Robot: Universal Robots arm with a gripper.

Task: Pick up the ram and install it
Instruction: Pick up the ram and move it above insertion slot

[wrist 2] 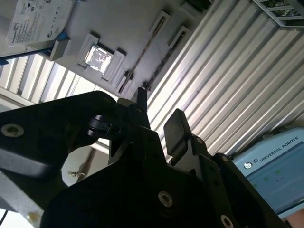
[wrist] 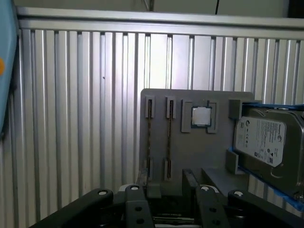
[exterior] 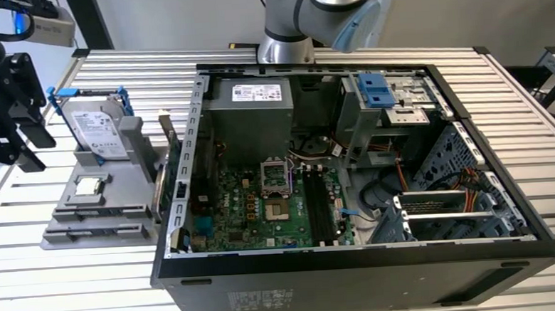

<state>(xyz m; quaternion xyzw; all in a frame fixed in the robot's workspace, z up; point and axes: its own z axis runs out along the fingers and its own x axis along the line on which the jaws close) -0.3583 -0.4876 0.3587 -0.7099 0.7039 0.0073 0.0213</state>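
Observation:
Two thin ram sticks stand on edge in slots of a grey holder (wrist: 190, 152) on the slatted table. In the first wrist view they show edge-on as narrow lines, one ram stick (wrist: 149, 137) beside the other (wrist: 169, 140). One of them appears as a ram stick (wrist 2: 142, 59) in the second wrist view, and in the exterior view as a ram stick (exterior: 162, 136) at the holder's front. My black gripper (exterior: 32, 147) hangs at the exterior view's far left, apart from the holder. The gripper (wrist: 168, 190) (wrist 2: 159, 111) is open, with nothing between its fingers.
The holder also carries a silver hard drive in a blue frame (exterior: 100, 125) and a small square chip (exterior: 89, 185). The open computer case (exterior: 359, 265) lies in the middle, its green motherboard (exterior: 252, 214) showing long dark slots (exterior: 316, 203). The arm's base (exterior: 286, 48) stands behind the case.

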